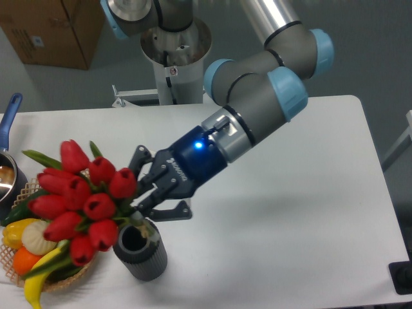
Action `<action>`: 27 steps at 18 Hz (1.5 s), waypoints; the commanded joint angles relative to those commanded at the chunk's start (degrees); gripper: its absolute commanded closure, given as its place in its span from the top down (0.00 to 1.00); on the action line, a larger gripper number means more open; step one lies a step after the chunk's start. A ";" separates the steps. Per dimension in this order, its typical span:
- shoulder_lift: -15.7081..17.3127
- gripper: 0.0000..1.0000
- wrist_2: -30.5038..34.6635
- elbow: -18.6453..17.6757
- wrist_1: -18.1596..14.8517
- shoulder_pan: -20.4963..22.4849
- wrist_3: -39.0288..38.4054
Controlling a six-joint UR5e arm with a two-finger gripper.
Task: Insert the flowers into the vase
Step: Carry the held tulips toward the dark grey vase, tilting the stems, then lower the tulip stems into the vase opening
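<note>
The flowers (80, 196) are a bunch of red tulip buds with green leaves, held tilted to the left above the table's front left. My gripper (147, 193) is shut on their stems just right of the buds. The vase (140, 250), a short dark grey ribbed cylinder, stands upright right below the gripper. The stem ends are still above the vase's mouth, not inside it. The stems are mostly hidden by the fingers and buds.
A wicker basket (24, 193) with yellow, orange and green vegetables sits at the front left, partly under the buds. A blue-handled metal pot (9, 138) is at the left edge. The arm's base column (172, 61) stands behind the table, cardboard boxes (55, 29) beyond.
</note>
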 joint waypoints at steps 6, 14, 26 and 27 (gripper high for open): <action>-0.18 0.00 -0.44 -2.63 0.17 -0.62 0.44; -0.18 0.01 0.08 -9.48 1.23 -0.35 8.69; -3.60 0.26 0.87 -16.52 1.41 -0.18 23.46; -3.69 0.35 0.88 -16.52 1.41 -0.09 23.55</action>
